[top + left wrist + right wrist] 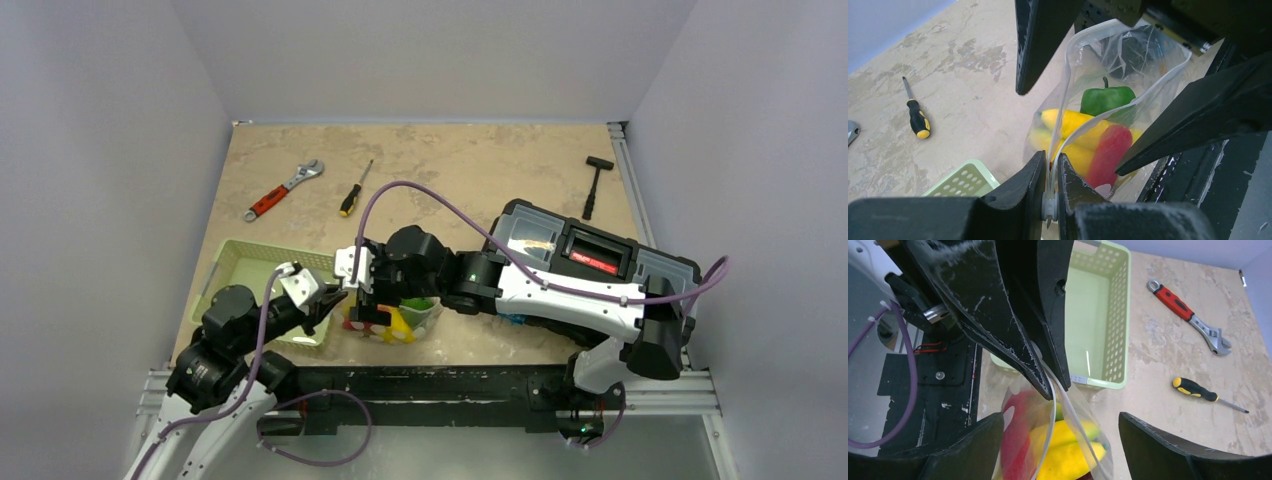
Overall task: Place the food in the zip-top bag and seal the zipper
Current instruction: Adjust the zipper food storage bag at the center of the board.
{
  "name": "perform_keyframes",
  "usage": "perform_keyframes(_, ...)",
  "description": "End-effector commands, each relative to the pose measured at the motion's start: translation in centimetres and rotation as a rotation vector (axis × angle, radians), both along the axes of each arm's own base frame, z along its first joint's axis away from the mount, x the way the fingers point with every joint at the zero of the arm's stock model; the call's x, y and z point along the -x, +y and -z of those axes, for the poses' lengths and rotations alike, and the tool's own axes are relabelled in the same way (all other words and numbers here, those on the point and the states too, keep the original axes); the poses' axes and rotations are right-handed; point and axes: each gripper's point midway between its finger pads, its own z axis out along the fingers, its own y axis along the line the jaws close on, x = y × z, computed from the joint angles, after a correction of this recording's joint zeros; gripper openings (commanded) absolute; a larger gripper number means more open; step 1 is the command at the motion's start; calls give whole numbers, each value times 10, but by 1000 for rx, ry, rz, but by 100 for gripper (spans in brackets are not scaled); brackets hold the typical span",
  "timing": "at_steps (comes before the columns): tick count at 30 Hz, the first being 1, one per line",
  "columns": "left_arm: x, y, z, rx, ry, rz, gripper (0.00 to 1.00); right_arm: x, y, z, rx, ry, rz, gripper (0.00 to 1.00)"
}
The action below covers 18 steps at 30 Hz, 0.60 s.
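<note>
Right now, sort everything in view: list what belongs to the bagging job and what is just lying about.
Job: zip-top bag, pinched at its edge by the left gripper; green pepper, yellow food and red food inside it.
Lying about: mesh basket, wrench, screwdriver, hammer, toolbox.
</note>
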Motion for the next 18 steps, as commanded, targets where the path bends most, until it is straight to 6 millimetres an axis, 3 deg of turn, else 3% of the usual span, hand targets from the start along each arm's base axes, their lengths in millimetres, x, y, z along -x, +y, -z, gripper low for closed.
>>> perform_keyframes(1,-1,-2,-17,36,-68,7,0,1,12,-21,-51,-48,-28,79)
perform_keyframes(4,-1,-1,-16,33,-69,7,0,-7,6,-9,8,-76,6,67)
perform_keyframes(6,-1,-1,-16,33,-71,8,0,-13,3,-5,25,-94,32,53)
perform_keyframes(11,-1,-3,-15,28,-63,15,0,-17,4,4,45,-83,58,3)
perform_keyframes(13,-1,-3,-14,31,-46,13,3,-17,3,11,58,-71,68,0)
perform_keyframes(15,-1,-1,-19,51,-24,-16,18,-16,2,15,60,-52,79,0)
perform_keyframes(18,-9,17,-36,176,94,-211,51,-11,-3,20,68,-11,89,0)
